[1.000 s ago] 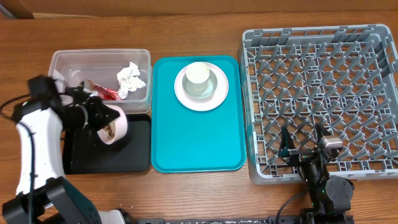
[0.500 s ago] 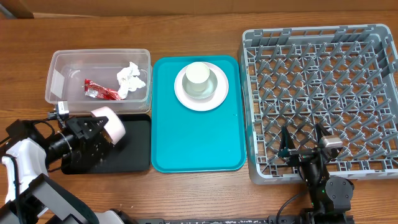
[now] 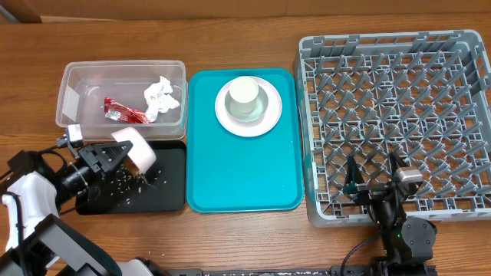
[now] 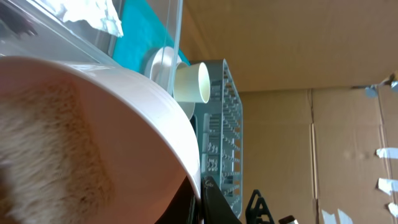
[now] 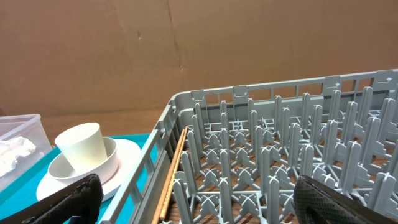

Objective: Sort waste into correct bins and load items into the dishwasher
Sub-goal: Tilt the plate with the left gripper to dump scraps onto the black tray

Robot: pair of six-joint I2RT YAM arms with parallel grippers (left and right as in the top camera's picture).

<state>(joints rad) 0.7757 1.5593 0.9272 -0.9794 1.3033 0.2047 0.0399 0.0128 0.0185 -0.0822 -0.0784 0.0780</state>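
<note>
Pink bowl [image 3: 136, 149] in L jaws, tilted over blk tray [image 3: 169, 196]

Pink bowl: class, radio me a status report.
Left gripper shut on pink bowl, tipped over black tray. Crumbs lie on it. Right gripper open by the rack. Nothing blocking.

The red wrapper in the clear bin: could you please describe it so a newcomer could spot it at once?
Find the teal plastic tray in the table's middle; left of its upper half sits a clear rectangular plastic bin. Inside lies the flat red plastic wrapper, left of a crumpled white tissue, the bin's only red item.
</note>
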